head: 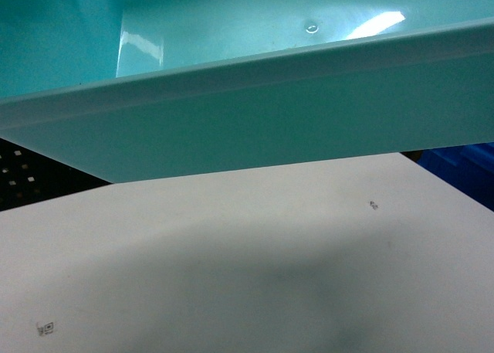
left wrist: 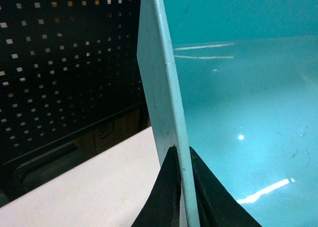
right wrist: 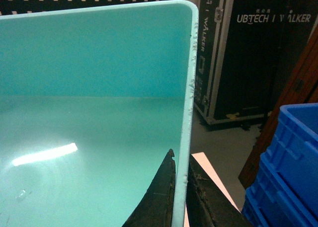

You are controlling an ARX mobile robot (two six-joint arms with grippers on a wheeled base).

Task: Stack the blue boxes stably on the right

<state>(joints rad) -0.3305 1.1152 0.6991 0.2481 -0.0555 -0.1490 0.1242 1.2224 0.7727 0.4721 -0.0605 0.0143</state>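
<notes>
I have the turquoise tub [head: 255, 113] up in the air between both arms, lifted clear of the white table [head: 231, 276] and filling the top of the head view, its near wall tilted so the left end sits lower than the right. Through the left wrist camera, the left gripper [left wrist: 183, 162] is pinched down narrow on the tub's rim, one black finger [left wrist: 166, 197] outside the wall and the other inside. The right gripper [right wrist: 180, 172] does the same on the opposite rim, clamped tight with the thin wall sandwiched between its fingers. Behind the left side I see a dark pegboard [left wrist: 59, 63]; on the right there is a royal-blue ribbed crate [right wrist: 293, 167] near the table's edge and a black flight case [right wrist: 248, 53] further back. I judge this tub to be light and empty, but its walls are thin, glossy and sloped, so I expect some flex and a real chance of the rim sliding through the pads if one arm leads the other. The rim along the short sides, where I hold now, seems the best place to grip, since the rolled lip gives the fingers something to catch. The tilt tells me I should level the two arms before carrying it right. I cannot see the stack it is meant to join.
</notes>
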